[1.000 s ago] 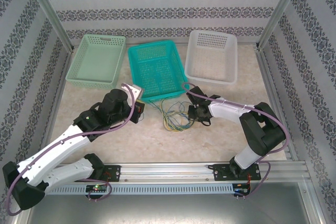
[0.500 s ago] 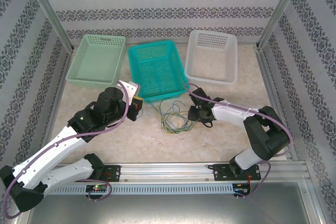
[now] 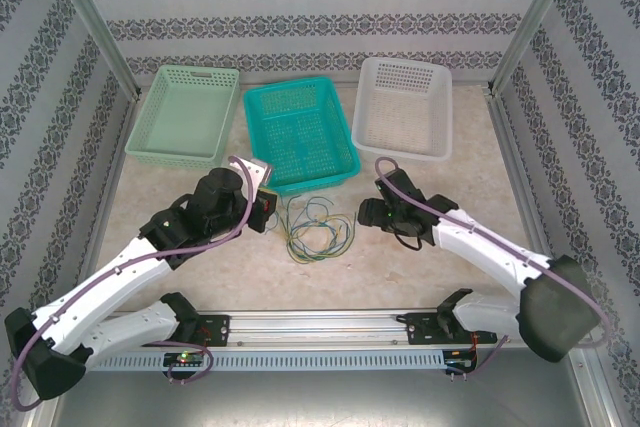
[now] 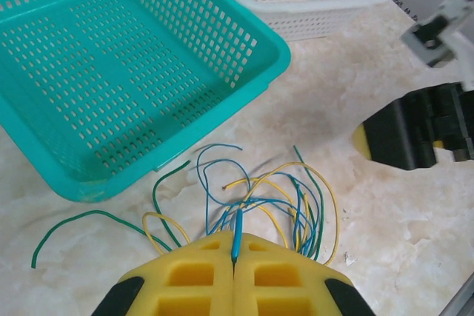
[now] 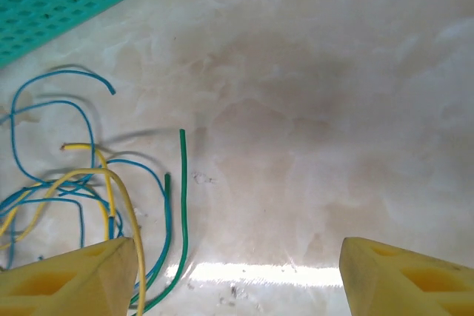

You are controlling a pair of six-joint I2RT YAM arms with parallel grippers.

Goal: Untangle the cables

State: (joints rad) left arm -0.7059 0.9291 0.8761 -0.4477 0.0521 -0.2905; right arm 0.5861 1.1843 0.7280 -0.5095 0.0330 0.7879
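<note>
Where the table (image 3: 330, 287) lies bare just in front of the teal basket's (image 3: 305, 185) near rim, the cables (image 3: 315, 232) are spread as a loose tangle of yellow, blue and green loops, close to that rim but outside it. A blue wire (image 4: 237, 229) from the tangle is pinched between the closed yellow pads of the left gripper (image 3: 268, 209). The right gripper (image 3: 365, 215) is held wide apart with nothing between its fingers, just right of the tangle, with bare tabletop left open beyond it.
</note>
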